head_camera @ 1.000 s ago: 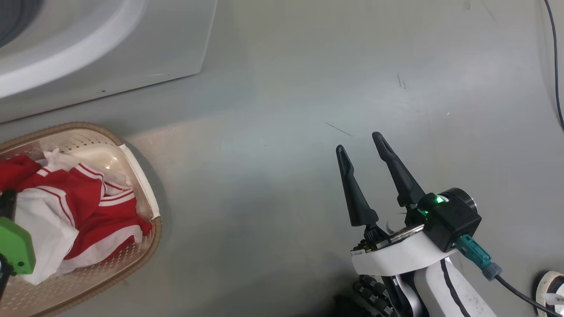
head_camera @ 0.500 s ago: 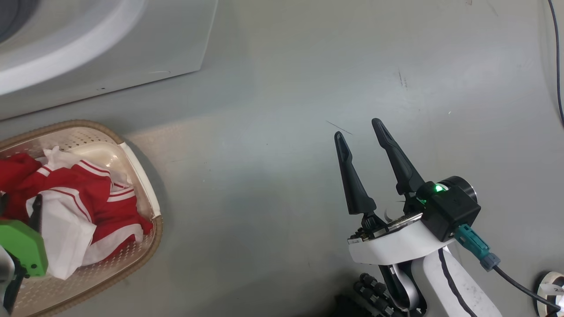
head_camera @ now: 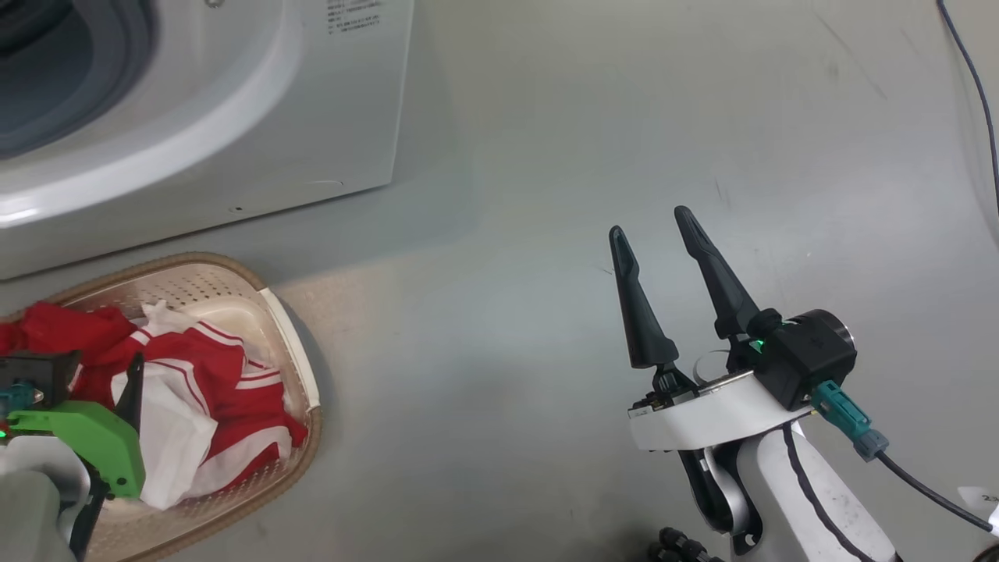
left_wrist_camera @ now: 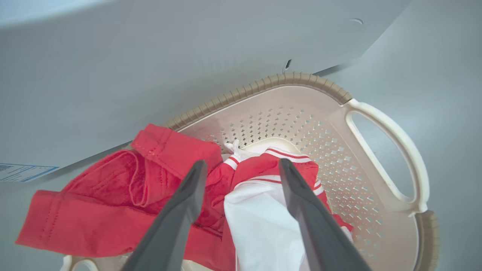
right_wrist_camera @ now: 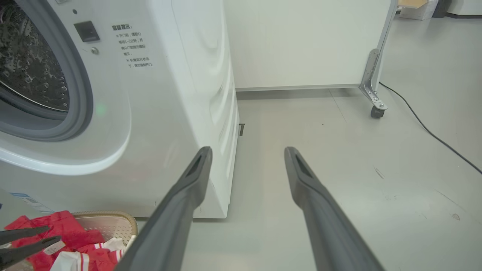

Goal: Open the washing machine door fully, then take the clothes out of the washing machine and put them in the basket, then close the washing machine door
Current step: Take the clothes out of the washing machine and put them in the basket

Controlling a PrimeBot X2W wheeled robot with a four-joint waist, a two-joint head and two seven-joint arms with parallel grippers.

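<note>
The white washing machine [head_camera: 234, 133] stands at the upper left, its steel drum [right_wrist_camera: 26, 67] exposed behind the grey ring. The washing machine door is out of view. In front of it the cream basket [head_camera: 293, 351] holds the red and white clothes [head_camera: 218, 375]; one red piece [left_wrist_camera: 94, 210] hangs over the rim. My left gripper [left_wrist_camera: 241, 165] hovers open just over the clothes, gripping nothing. My right gripper [head_camera: 649, 222] is open and empty above bare floor, to the right of the machine.
A black cable [head_camera: 979, 117] runs along the floor at the far right. A white partition on a caster [right_wrist_camera: 374, 111] stands behind and to the right of the machine. Grey floor [head_camera: 507, 312] lies between the basket and my right arm.
My left gripper has opened and let go of the white and red fabric, which now lies in the basket. The head camera has tilted up, so more of the machine shows.
</note>
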